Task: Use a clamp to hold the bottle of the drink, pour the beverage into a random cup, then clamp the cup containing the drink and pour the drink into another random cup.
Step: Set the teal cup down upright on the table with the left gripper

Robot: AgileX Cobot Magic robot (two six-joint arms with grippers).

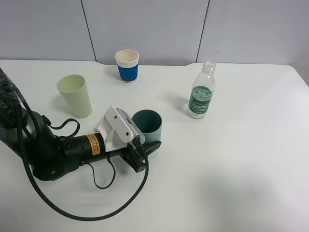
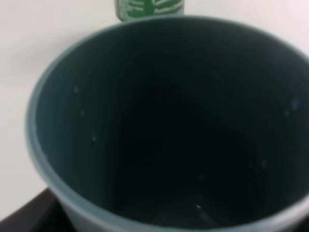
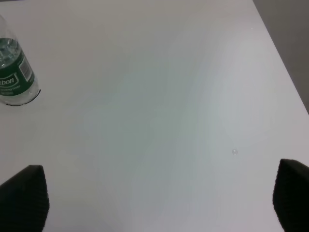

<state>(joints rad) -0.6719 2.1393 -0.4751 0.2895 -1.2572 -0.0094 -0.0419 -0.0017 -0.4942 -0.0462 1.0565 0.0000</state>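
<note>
Fingers (image 1: 143,153) clamp the teal cup (image 1: 147,123) on white table (image 1: 231,159).

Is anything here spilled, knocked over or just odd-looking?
Nothing spilled or tipped. The bottle stands upright without a cap, and all three cups are upright. The left gripper is closed on the teal cup.

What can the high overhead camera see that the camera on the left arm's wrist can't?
Only the overhead view shows the left gripper closed on the teal cup, the pale green tumbler, the blue-sleeved paper cup and the whole bottle without a cap. Only the left wrist view looks down the teal cup's dark inside, where droplets cling. Both show the teal cup, bottle label and white table.
</note>
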